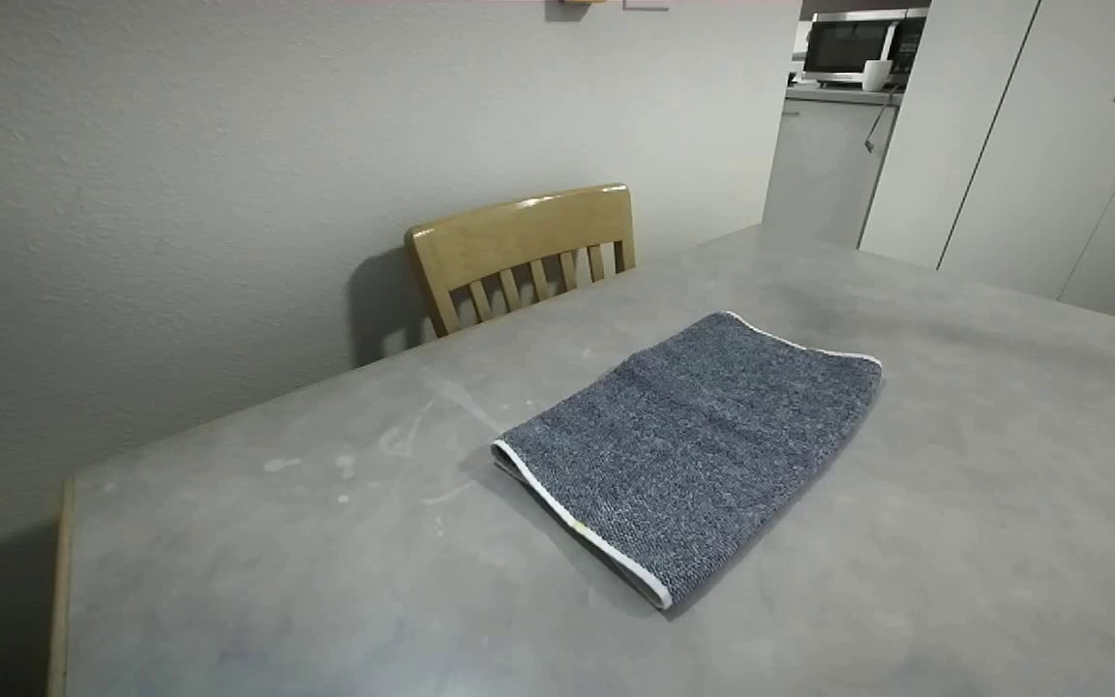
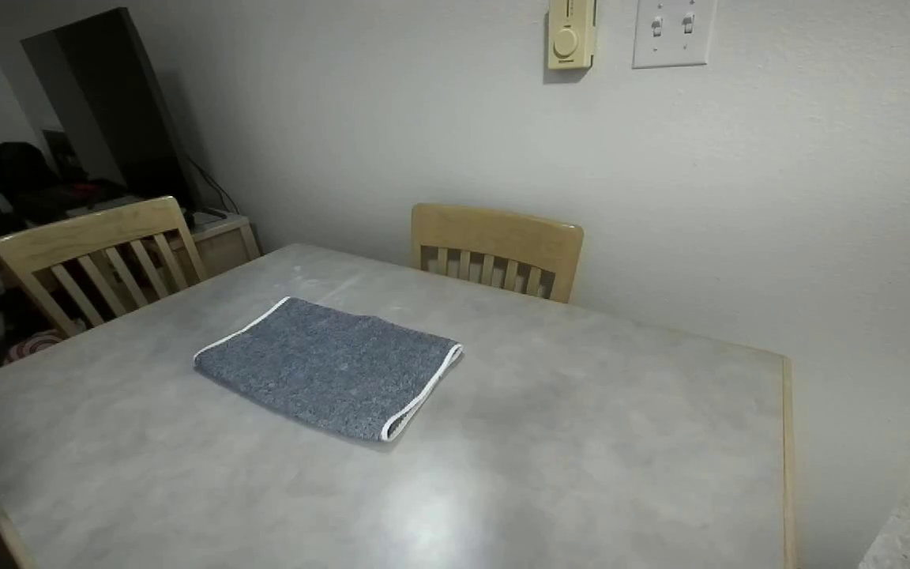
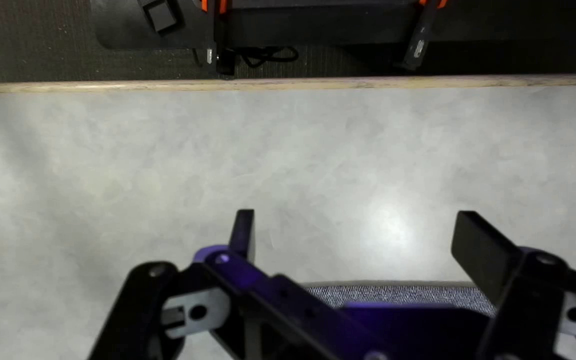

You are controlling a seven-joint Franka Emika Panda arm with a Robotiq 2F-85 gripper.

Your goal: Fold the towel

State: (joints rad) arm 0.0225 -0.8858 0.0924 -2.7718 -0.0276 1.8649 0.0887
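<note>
A folded blue-grey towel [image 1: 693, 445] lies on the wood-edged grey table [image 1: 277, 571].

A blue-grey heathered towel [image 1: 693, 445] is lying on a grey table [image 1: 277, 590], folded over on itself into a rectangle. Thin white edging is trimming both short ends, where the layers are showing a narrow gap. A faint ripple is crossing its upper face.

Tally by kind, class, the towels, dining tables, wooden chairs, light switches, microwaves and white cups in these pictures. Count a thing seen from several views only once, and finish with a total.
Towels: 1
Dining tables: 1
Wooden chairs: 2
Light switches: 2
Microwaves: 1
White cups: 1
Total: 8
</note>
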